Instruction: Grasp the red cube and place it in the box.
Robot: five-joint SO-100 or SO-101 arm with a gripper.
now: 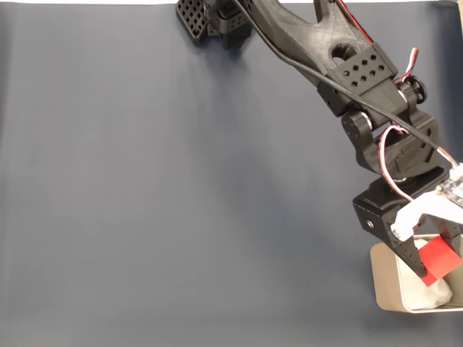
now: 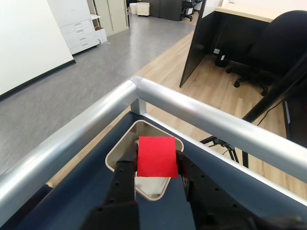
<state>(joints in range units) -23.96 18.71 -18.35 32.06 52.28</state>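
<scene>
Fixed view: the black arm (image 1: 340, 58) reaches from the top edge down to the box (image 1: 383, 278), which sits on the dark blue table (image 1: 159, 195) at the lower right corner of the picture. The gripper (image 1: 434, 269) hangs over the box with its fingers closed narrowly on the cube (image 1: 440, 260), which is tilted and held above the box's interior; white crumpled lining (image 1: 432, 295) shows in the box just below the cube. Whether the cube touches the lining cannot be told. A white part (image 1: 416, 217) and red-and-white wires (image 1: 394, 144) sit on the arm just above the box. Wrist view: the cube (image 2: 157, 156) is clamped between the two black fingers (image 2: 123, 179), one pressing each side face, directly over the opening of the box (image 2: 120, 152). Beyond the box, a silver rail (image 2: 192, 112) bends around the table corner; past it lie a grey and wooden floor (image 2: 96, 76) and an office chair (image 2: 273, 52)
</scene>
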